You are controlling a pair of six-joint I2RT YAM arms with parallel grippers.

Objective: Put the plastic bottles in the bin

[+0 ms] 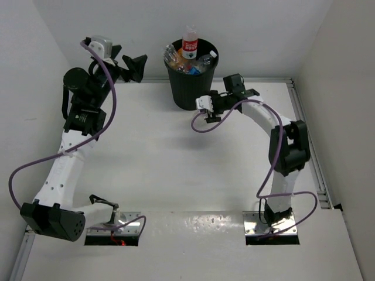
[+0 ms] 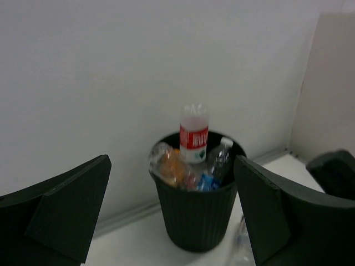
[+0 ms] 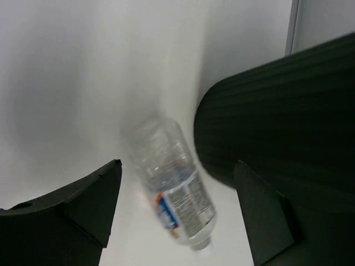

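The black bin (image 1: 188, 85) stands at the back of the table and holds several plastic bottles. A red-labelled bottle (image 1: 190, 43) stands upright above its rim. In the left wrist view the bin (image 2: 194, 216) shows with that bottle (image 2: 193, 136), an orange one and a blue-labelled one. A clear bottle with a blue and white label (image 3: 175, 185) lies blurred on the table beside the bin wall (image 3: 277, 127). It lies beyond the open jaws of my right gripper (image 3: 177, 166), untouched. My right gripper (image 1: 210, 110) is at the bin's front right. My left gripper (image 1: 126, 67) is open and empty, raised left of the bin.
White walls close in the table at the back and both sides. A rail runs along the table's right edge (image 1: 307, 140). Purple cables loop off both arms. The right arm's dark end (image 2: 335, 172) shows at the right of the left wrist view.
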